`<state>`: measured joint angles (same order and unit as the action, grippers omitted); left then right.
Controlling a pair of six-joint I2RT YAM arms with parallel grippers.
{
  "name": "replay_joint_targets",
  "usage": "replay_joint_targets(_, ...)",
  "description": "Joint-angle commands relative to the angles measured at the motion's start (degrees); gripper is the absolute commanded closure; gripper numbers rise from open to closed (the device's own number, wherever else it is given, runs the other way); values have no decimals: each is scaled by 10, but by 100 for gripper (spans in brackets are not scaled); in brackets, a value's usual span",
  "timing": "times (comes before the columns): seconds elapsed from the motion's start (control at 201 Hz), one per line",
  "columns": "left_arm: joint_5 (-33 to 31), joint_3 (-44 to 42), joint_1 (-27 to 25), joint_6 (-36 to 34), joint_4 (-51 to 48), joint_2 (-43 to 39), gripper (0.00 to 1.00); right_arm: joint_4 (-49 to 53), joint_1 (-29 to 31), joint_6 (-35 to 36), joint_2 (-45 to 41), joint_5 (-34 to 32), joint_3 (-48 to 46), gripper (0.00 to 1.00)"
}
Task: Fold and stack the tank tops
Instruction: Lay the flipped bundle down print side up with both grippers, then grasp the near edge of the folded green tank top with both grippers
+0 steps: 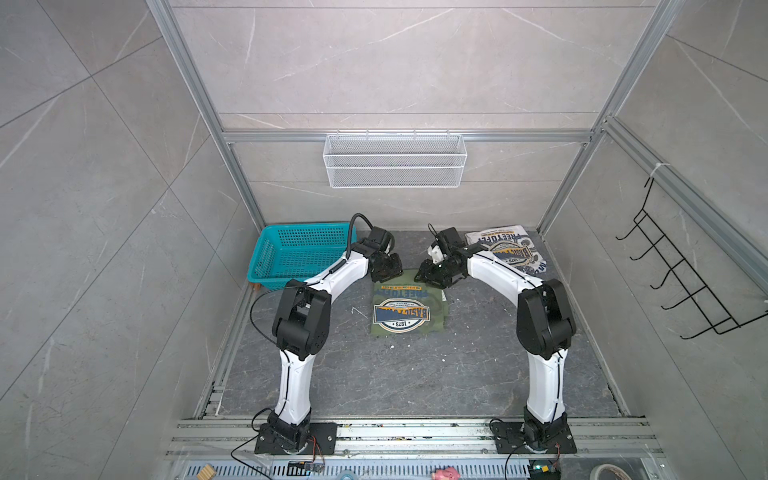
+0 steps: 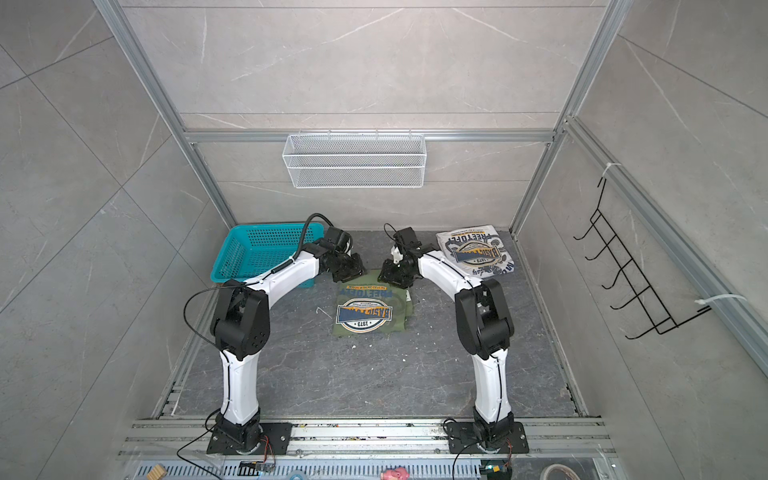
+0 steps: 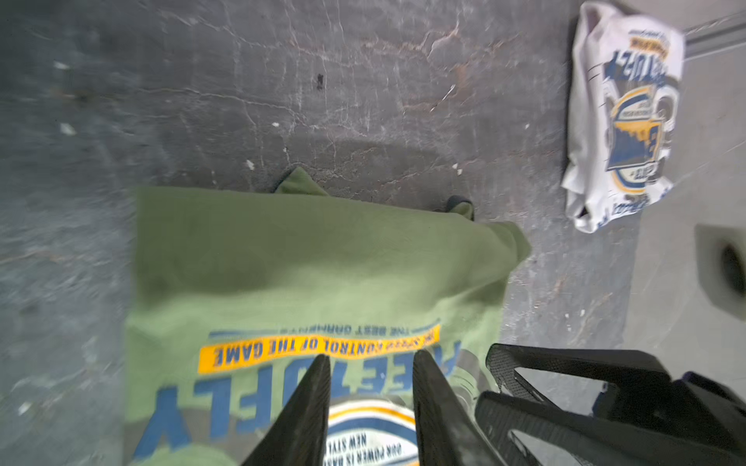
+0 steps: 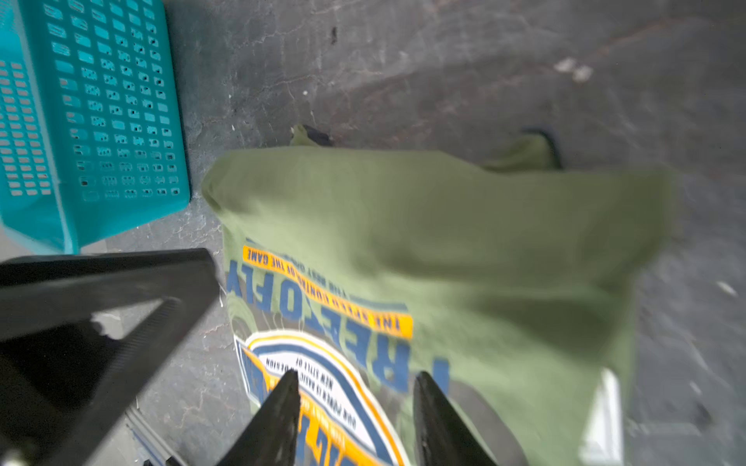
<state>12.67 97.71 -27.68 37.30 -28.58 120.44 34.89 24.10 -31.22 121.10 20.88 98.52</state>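
My L gripper (image 3: pixel 373 357) has its two black fingers a bit apart. Small gap, nothing pinched btw them. Same w/ my R gripper (image 4: pixel 357 375): fingers a bit apart, nothing held.

The folded olive green cloth tank top w/ the blue-and-yellow print (image 1: pixel 401 309) lies flat in the middle of the dark grey stone-look table (image 1: pixel 415 374). Both grippers hang over its far part, L one on the left side, R one on the right side, near each other. Thru each gap I see the print below. Can't tell if my tips touch the cloth.

The folded white cloth tank top w/ the same kind of print (image 1: pixel 505 249) lies at the far right, apart from the green one, partly behind my R arm (image 1: pixel 498 274). The teal plastic basket w/ holes (image 1: pixel 266 257) sits at the far left.
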Motion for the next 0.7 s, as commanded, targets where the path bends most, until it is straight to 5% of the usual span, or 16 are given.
replay_joint_targets(0.0, 3, 42, 13, -9, 31, 44, 66, 16, -11, 10, 68, -35, 69, 56)
replay_joint_targets(0.353, -36, 129, 20, -10, 4, 189, 68, 120, -24, 16, 214, -88, 235, 59)
replay_joint_targets(0.538, -50, 123, 21, -11, -13, 165, 66, 132, -35, 21, 192, -96, 222, 49)
replay_joint_targets(0.697, -55, 142, 21, -30, -71, 86, 52, 118, -43, 39, 86, -102, 157, 36)
